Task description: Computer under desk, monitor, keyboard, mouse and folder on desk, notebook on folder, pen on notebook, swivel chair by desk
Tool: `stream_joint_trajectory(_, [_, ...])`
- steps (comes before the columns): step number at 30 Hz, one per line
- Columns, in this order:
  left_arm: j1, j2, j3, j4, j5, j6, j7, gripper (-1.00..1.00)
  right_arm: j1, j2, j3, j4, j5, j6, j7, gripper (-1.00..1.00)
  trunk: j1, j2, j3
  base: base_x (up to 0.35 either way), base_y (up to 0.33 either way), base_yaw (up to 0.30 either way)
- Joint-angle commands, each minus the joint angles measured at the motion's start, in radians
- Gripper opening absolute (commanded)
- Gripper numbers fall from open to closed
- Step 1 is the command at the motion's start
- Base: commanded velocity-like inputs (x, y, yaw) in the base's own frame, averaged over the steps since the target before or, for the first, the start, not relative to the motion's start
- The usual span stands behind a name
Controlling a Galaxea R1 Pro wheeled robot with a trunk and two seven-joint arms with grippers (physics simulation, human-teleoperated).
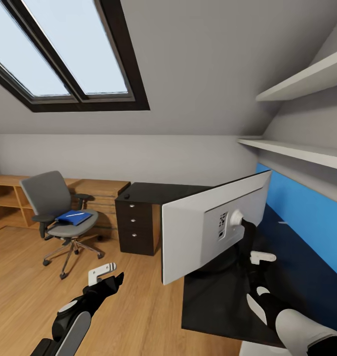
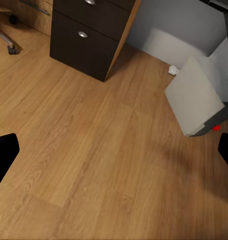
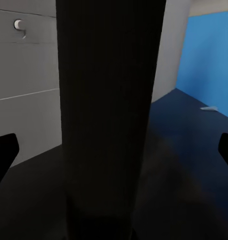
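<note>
Head view has the monitor [image 1: 213, 227] standing on the desk [image 1: 223, 301] with its pale grey back turned this way, near the desk's front edge. The right gripper [image 1: 251, 247] is up behind it at the dark stand [image 1: 247, 237]. In the right wrist view the stand [image 3: 111, 120] is a fat dark column dead centre, with the two black fingertips [image 3: 3, 150] way out at either edge, so the jaws are spread wide around it and not touching it as far as I can see.

The left gripper [image 1: 111, 283] hangs low over the wood floor [image 1: 35, 291], nothing in it. Left wrist view shows its fingertips [image 2: 3, 150] far apart at the frame edges, so wide open too. That same view catches the desk's drawers [image 2: 86, 32] with silver knobs, and the computer [image 2: 196, 97], a light grey box on the floor under the desk.

The chair [image 1: 62, 217] sits well off from the desk, over by the wooden cabinet [image 1: 97, 198], with the blue folder [image 1: 73, 216] lying flat on its seat. Something small and dark rests on the desk corner above the drawers, can't tell what.
</note>
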Motion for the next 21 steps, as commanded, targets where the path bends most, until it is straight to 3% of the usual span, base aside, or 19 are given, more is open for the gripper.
stream_joint_trajectory(1, [-0.001, 0.001, -0.002, -0.001, 0.010, 0.001, 0.010, 1.00, -0.001, -0.001, 0.009, 0.000, -0.006, -0.001, -0.005, 1.00, 0.000, -0.001, -0.001, 0.036, -0.038, 0.000])
stream_joint_trajectory(21, [-0.001, 0.002, -0.002, 0.001, 0.012, 0.001, 0.010, 1.00, -0.001, -0.001, 0.009, -0.001, -0.006, -0.001, -0.005, 1.00, 0.000, -0.001, -0.001, 0.024, -0.004, 0.000])
